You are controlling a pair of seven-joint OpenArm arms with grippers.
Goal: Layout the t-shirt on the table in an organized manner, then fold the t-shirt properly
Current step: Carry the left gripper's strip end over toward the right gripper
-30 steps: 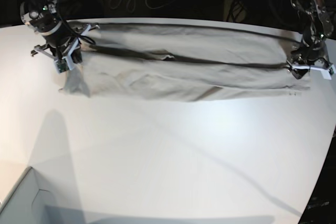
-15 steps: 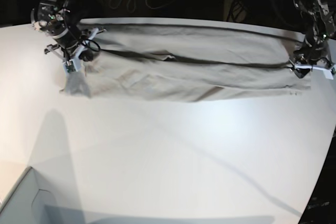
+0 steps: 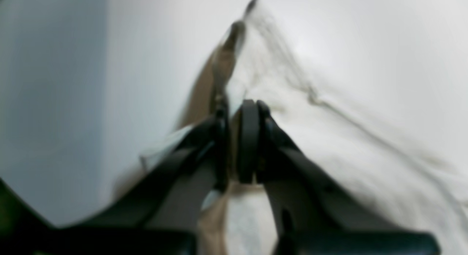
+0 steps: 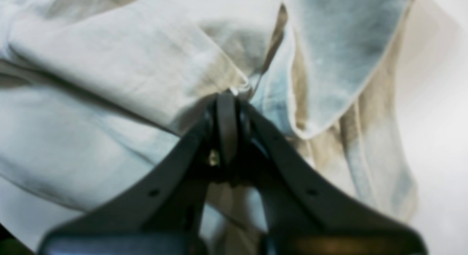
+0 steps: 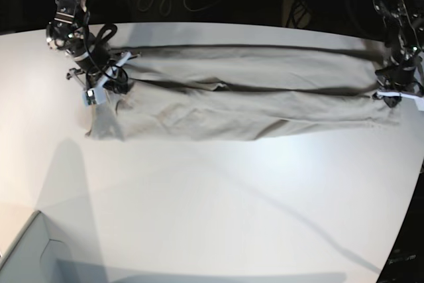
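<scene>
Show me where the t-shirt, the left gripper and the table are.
t-shirt (image 5: 252, 107), base view, middle of the cloth.
left gripper (image 3: 239, 138), left wrist view, between the fingertips.
table (image 5: 218, 203), base view, bare top.

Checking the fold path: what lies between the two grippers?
In the base view, only the t-shirt stretches from right gripper to left gripper.

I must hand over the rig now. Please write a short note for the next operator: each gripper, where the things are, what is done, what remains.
Left gripper: shut on the t-shirt, pinching cloth at its end on the base view's right.
Right gripper: shut on the t-shirt at the opposite end.
The t-shirt lies stretched in a long band across the far part of the table, folded lengthwise.
Done: shirt spread, long fold made.
Left: finish the remaining folds, release both grippers.
</scene>
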